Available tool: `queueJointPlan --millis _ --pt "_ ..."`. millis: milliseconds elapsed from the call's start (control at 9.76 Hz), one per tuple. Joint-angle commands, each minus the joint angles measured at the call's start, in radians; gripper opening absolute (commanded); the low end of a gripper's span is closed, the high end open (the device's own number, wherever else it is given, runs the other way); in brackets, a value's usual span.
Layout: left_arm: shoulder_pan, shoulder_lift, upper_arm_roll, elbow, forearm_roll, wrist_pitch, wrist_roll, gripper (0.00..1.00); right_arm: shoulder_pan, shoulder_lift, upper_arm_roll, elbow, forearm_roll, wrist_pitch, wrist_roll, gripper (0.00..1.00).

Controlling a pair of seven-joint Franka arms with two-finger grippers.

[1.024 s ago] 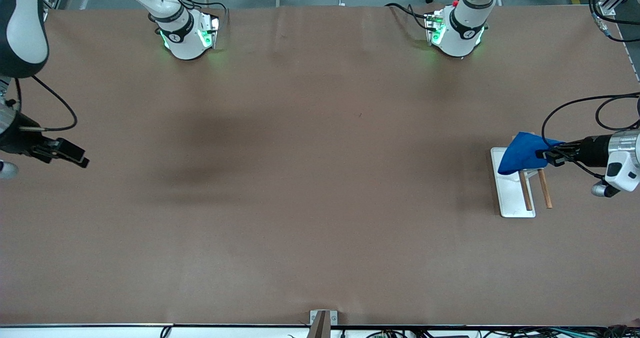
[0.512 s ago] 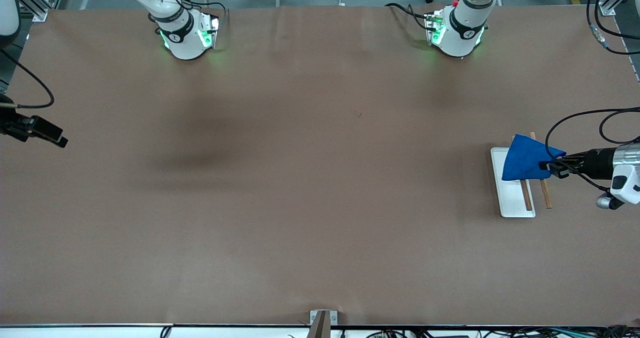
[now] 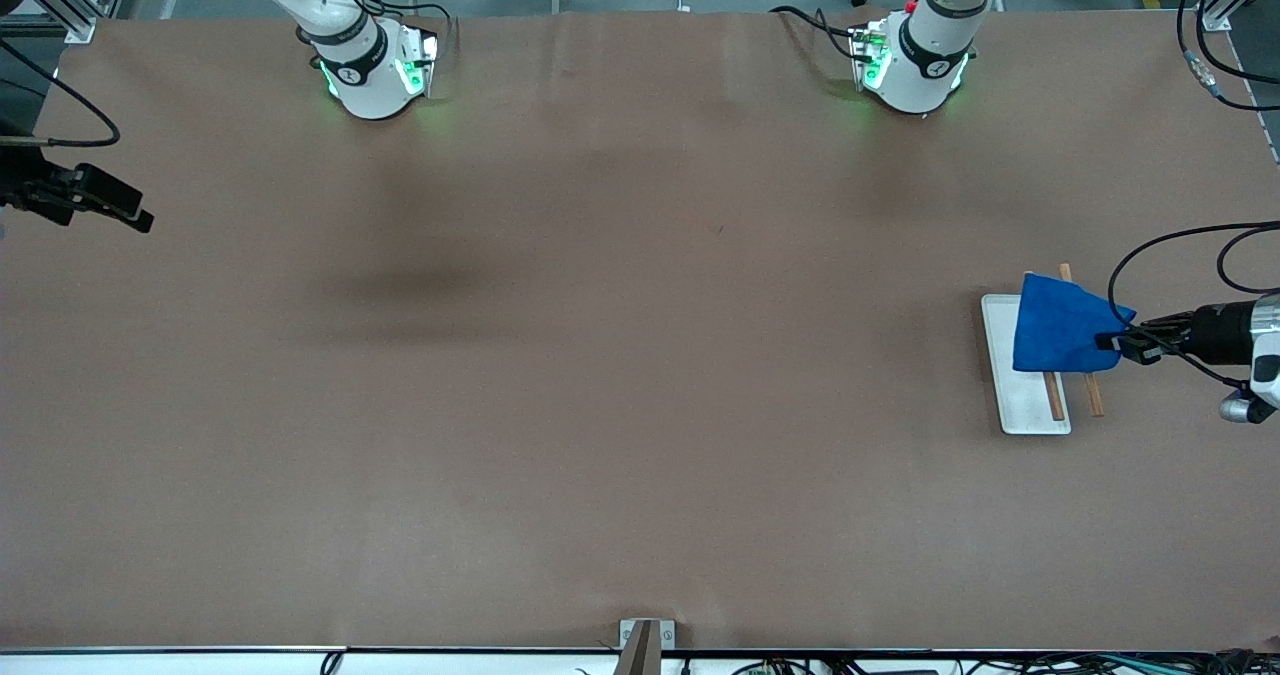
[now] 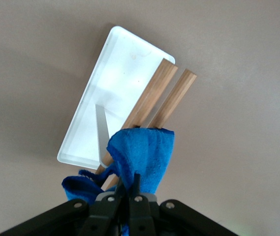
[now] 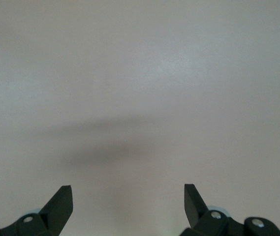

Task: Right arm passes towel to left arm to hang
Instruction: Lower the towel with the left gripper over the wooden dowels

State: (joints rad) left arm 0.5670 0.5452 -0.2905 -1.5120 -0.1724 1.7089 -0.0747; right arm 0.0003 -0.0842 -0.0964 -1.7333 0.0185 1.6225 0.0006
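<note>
Most of the job looks done from my seat: the handover is complete, since the towel (image 3: 1060, 325) is in the left gripper (image 3: 1118, 341) and not the right one. I see the left arm (image 3: 1225, 333) reaching in at its own end of the table, its fingers pinched shut on one corner of the blue cloth. The towel drapes over the two wooden bars (image 4: 155, 101) of a small rack standing on a white tray (image 3: 1005, 355); in the left wrist view the cloth (image 4: 142, 157) bunches over the bar ends, just in front of the closed fingertips. I judge the hang as partly made: the cloth lies across the rails but is not yet let go, and I cannot tell how evenly it sits. What I reckon remains is to open the fingers and back the arm away without dragging the towel off. The right gripper (image 3: 105, 203) waits over bare table at the right arm's end, its fingers (image 5: 61, 204) spread apart, holding nothing.
</note>
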Motion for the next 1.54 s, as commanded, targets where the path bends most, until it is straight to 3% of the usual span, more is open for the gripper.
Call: queueJointPlan --millis 0,922,1127,1229,1331,1434 --pt "0.007 0.062 -0.006 0.039 0.03 0.014 0.042 0.03 0.0 -0.026 0.0 -0.035 -0.017 0.02 -0.036 1.0" --pt "0.017 0.121 -0.006 0.098 0.111 0.014 0.159 0.06 -0.006 0.035 0.0 0.014 -0.014 0.082 -0.047 1.0" --pt "0.017 0.127 -0.006 0.116 0.117 0.014 0.164 0.12 -0.008 0.053 0.0 0.024 -0.008 0.094 -0.047 1.0" --pt "0.017 0.127 -0.006 0.116 0.117 0.014 0.164 0.38 -0.011 0.058 0.0 0.026 -0.008 0.097 -0.051 1.0" --pt "0.019 0.122 -0.006 0.115 0.122 0.014 0.167 0.99 -0.011 0.069 -0.002 0.032 -0.005 0.108 -0.065 1.0" --pt "0.02 0.118 -0.006 0.116 0.126 0.014 0.188 1.0 -0.013 0.075 -0.002 0.032 -0.005 0.112 -0.076 1.0"
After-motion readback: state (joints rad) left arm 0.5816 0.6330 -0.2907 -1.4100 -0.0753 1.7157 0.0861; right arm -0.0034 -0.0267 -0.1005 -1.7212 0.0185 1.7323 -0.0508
